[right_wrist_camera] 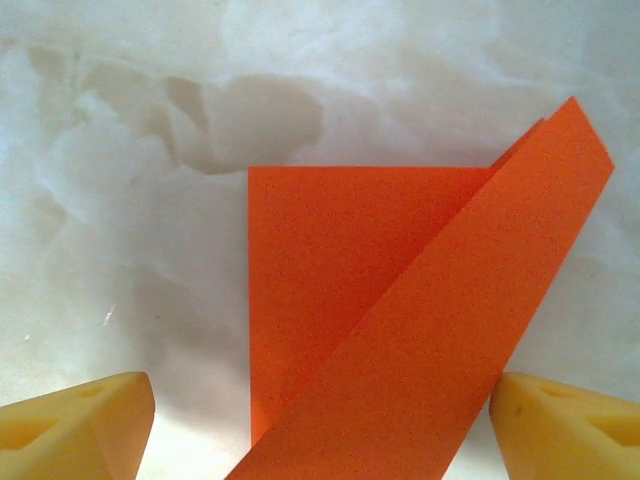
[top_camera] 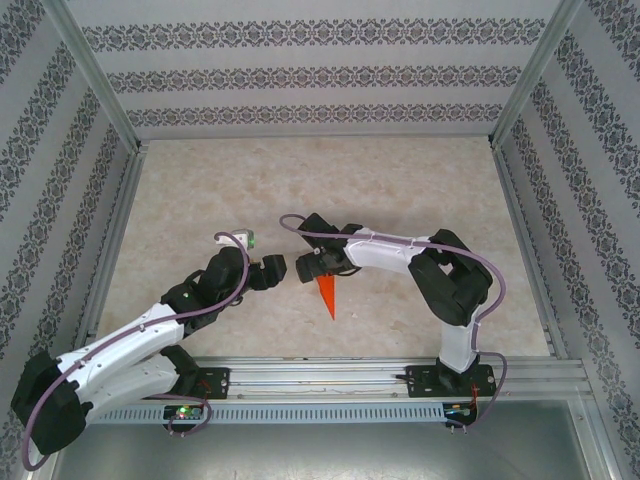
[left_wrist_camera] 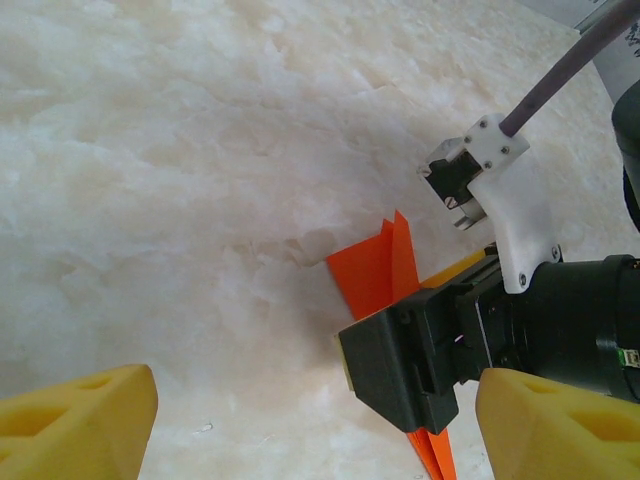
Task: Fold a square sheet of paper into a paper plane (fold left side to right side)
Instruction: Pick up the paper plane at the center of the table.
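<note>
A pale marbled tabletop [top_camera: 420,190], walled in by patterned panels [top_camera: 300,75], carries the orange paper [top_camera: 327,297] near its middle, a creased shape whose point faces the arm bases. The right claw [top_camera: 306,268] sits over the paper's broad end, its yellow fingers [right_wrist_camera: 80,425] spread wide on either side of a diagonal flap, gripping nothing. Just beside it, the left claw [top_camera: 277,270] also stands wide and empty
</note>
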`<control>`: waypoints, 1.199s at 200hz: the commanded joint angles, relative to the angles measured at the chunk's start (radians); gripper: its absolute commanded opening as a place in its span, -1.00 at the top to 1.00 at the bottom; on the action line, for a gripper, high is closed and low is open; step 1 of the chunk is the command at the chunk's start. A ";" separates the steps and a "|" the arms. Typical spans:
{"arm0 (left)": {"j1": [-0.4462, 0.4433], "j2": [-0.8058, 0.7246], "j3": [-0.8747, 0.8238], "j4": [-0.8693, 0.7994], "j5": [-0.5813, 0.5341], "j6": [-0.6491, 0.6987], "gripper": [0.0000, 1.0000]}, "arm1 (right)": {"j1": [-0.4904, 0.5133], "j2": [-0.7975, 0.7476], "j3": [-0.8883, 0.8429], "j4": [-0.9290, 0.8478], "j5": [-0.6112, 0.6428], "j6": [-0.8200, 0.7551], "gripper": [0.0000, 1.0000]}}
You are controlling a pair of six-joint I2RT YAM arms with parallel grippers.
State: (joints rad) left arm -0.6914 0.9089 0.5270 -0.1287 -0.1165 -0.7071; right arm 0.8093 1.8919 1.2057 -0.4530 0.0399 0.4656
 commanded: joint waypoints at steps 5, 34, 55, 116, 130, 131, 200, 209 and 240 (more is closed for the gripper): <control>0.023 -0.032 -0.018 -0.050 -0.020 0.003 -0.67 | 0.010 -0.027 0.028 -0.048 0.031 -0.027 -0.75; 0.024 -0.054 -0.027 -0.060 -0.033 0.003 -0.67 | 0.012 -0.095 0.010 -0.081 0.053 -0.001 -0.76; 0.027 -0.069 -0.030 -0.064 -0.040 0.003 -0.68 | 0.016 -0.101 -0.007 -0.094 0.063 0.042 -0.76; 0.032 -0.079 -0.032 -0.072 -0.037 0.001 -0.69 | 0.053 -0.030 0.040 -0.140 0.114 0.078 -0.60; 0.032 -0.079 -0.032 -0.074 -0.034 0.000 -0.69 | 0.053 -0.010 0.058 -0.170 0.134 0.086 -0.55; 0.032 -0.079 -0.032 -0.074 -0.035 0.000 -0.69 | 0.053 -0.008 0.059 -0.171 0.134 0.086 -0.54; 0.033 -0.079 -0.032 -0.079 -0.037 0.001 -0.70 | 0.072 -0.003 0.083 -0.235 0.202 0.091 -0.13; 0.034 -0.079 -0.033 -0.078 -0.035 0.000 -0.70 | 0.072 -0.008 0.082 -0.242 0.208 0.090 -0.07; 0.035 -0.079 -0.033 -0.078 -0.034 0.001 -0.70 | 0.074 -0.024 0.072 -0.247 0.212 0.095 0.24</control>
State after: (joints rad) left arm -0.6720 0.8421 0.5034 -0.1738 -0.1394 -0.7074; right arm 0.8734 1.8904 1.2671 -0.6601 0.2100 0.5518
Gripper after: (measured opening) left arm 0.848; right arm 0.437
